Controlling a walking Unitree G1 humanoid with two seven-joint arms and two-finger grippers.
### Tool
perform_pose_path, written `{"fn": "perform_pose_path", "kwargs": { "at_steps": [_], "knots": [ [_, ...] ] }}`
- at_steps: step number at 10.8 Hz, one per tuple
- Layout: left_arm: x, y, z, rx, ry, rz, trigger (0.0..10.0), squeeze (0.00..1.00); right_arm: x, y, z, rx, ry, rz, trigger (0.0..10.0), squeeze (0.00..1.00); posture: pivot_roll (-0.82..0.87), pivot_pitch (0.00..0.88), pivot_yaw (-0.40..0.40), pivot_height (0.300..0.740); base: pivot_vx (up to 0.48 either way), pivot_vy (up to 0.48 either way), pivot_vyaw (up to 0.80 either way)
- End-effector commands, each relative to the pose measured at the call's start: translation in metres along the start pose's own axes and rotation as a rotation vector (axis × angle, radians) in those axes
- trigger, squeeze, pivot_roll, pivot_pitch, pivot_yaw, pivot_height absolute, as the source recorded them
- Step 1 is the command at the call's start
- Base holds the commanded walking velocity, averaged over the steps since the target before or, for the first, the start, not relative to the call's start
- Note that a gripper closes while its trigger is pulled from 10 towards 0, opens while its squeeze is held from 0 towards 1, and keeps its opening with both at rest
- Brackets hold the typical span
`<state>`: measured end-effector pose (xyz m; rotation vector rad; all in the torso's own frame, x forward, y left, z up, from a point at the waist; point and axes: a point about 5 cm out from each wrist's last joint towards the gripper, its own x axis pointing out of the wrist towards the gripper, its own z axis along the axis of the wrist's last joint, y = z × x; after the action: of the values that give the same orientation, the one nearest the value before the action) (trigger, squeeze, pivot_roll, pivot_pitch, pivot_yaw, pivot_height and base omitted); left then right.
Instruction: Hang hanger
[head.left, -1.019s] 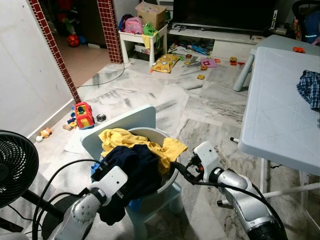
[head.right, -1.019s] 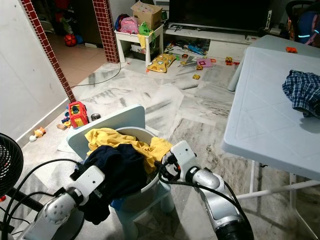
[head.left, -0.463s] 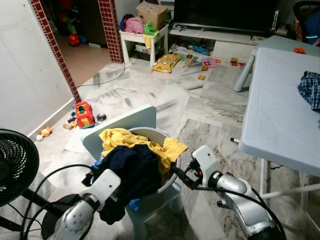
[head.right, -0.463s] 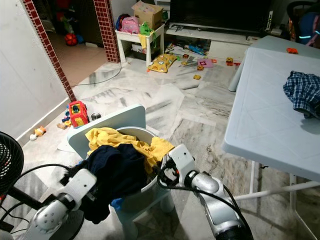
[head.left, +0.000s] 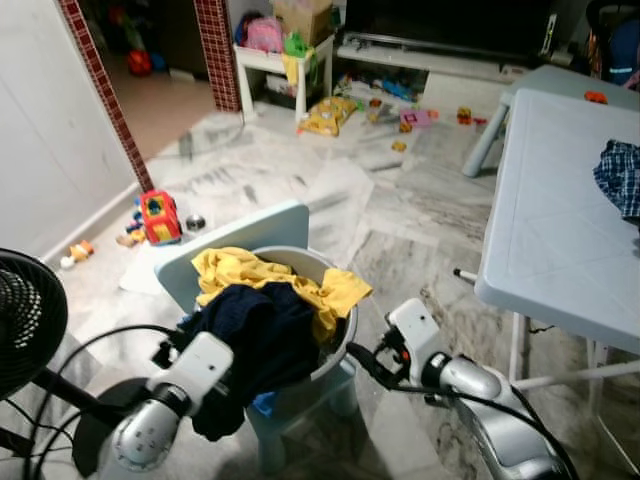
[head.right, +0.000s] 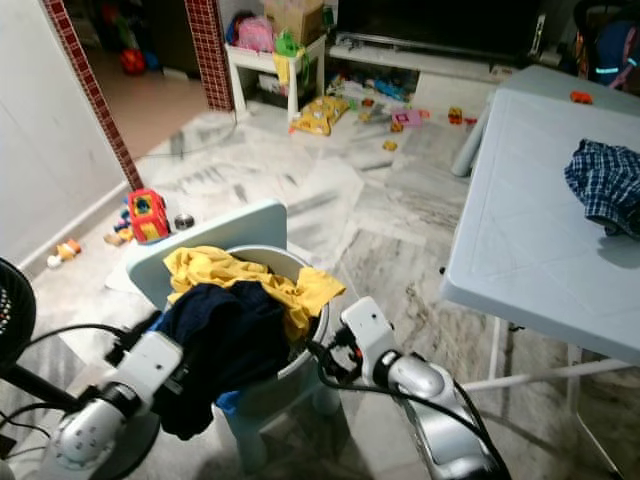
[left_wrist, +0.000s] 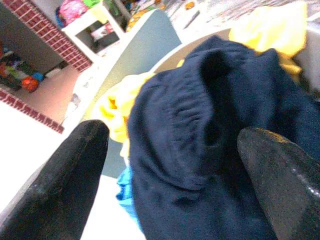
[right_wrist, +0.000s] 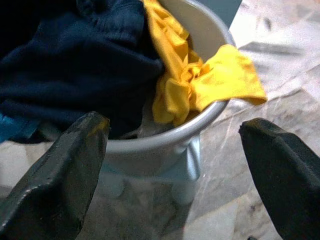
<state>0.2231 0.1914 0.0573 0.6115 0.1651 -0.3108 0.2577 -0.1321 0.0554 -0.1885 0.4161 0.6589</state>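
Flanking a grey laundry basin (head.left: 340, 345) on a pale blue child's chair (head.left: 255, 232): left gripper (left_wrist: 170, 175) spread wide at 9 o'clock over the navy garment (head.left: 262, 335); right gripper (right_wrist: 180, 165) spread wide, empty, at 3 o'clock by the yellow shirt (head.left: 330, 293). Hanger: not discernible, possibly buried. Checked cloth (head.left: 620, 175) on white table (head.left: 545, 220), 2 o'clock. Advised: lift clothes aside, locate hanger, then pinch near its hook.

Basin (head.left: 340, 340) contents beneath dark garment (head.left: 255, 345) hidden; fan (head.left: 25, 320) cut off at frame edge.
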Motion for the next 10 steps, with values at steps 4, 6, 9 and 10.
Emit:
{"fn": "perform_pose_path", "kwargs": {
  "at_steps": [4,6,9,10],
  "knots": [
    [-0.005,0.004,0.005,-0.001,0.000,0.062,10.0,0.00,-0.015,-0.001,-0.002,0.002,0.027,0.003,10.0,0.00,-0.14,0.173,-0.042,0.740,0.000,0.000,0.00],
    [-0.005,-0.002,0.008,-0.014,0.003,0.049,10.0,0.00,-0.016,0.002,-0.002,0.000,0.039,0.014,10.0,0.00,-0.15,0.174,-0.048,0.740,0.000,0.000,0.00],
    [-0.005,-0.011,0.005,0.004,0.027,0.004,10.0,0.00,-0.015,0.015,0.004,0.001,0.046,0.090,10.0,0.00,-0.14,0.181,-0.046,0.740,0.000,0.000,0.00],
    [-0.006,-0.011,0.004,0.003,0.032,0.003,10.0,0.00,-0.015,0.016,0.003,0.000,0.053,0.097,10.0,0.00,-0.14,0.182,-0.048,0.740,0.000,0.000,0.00]
  ]
}}
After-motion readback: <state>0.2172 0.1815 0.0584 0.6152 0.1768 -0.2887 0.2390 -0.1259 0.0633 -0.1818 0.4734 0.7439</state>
